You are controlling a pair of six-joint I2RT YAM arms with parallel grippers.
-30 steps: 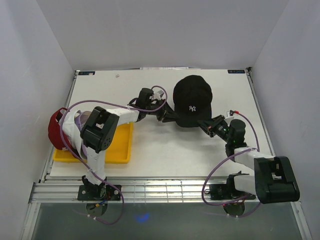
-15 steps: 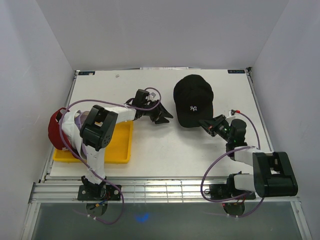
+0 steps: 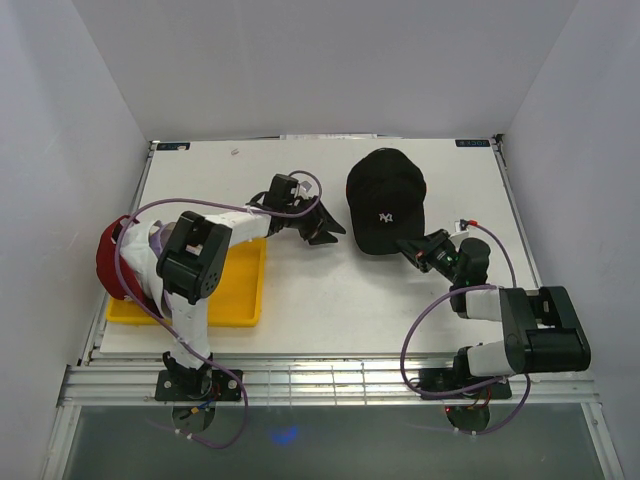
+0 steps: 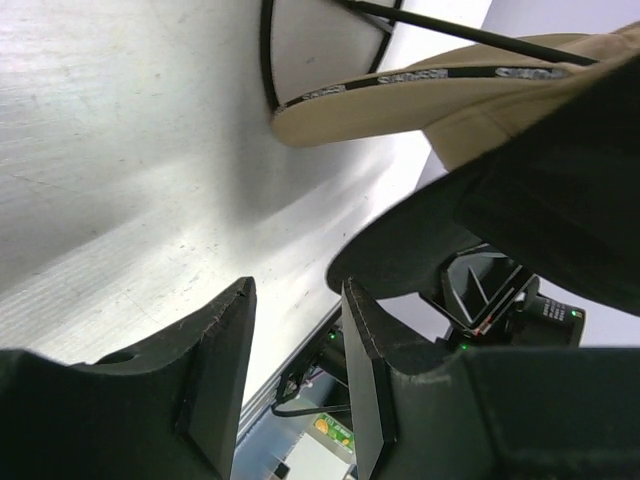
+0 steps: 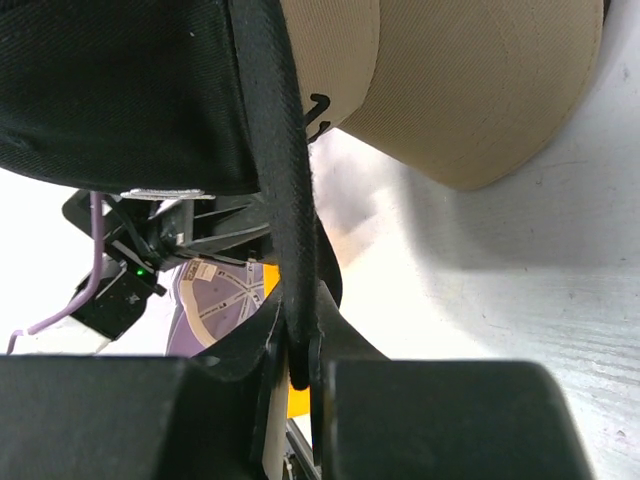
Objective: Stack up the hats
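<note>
A black cap (image 3: 385, 195) with a white NY logo sits on top of a tan cap at the table's back right. The tan cap is hidden from above; it shows in the left wrist view (image 4: 400, 95) and the right wrist view (image 5: 470, 80). My right gripper (image 3: 412, 247) is shut on the black cap's brim (image 5: 290, 200). My left gripper (image 3: 325, 234) is open and empty, just left of that brim (image 4: 420, 245). A red cap (image 3: 105, 265) and a white cap with a purple brim (image 3: 158, 240) lie at the far left.
A yellow tray (image 3: 245, 300) lies at the front left, partly under the red and white caps. White walls close in the table on three sides.
My left gripper has let go of the black cap's brim and drawn back a little to the left, now open. My right gripper still holds the brim.
</note>
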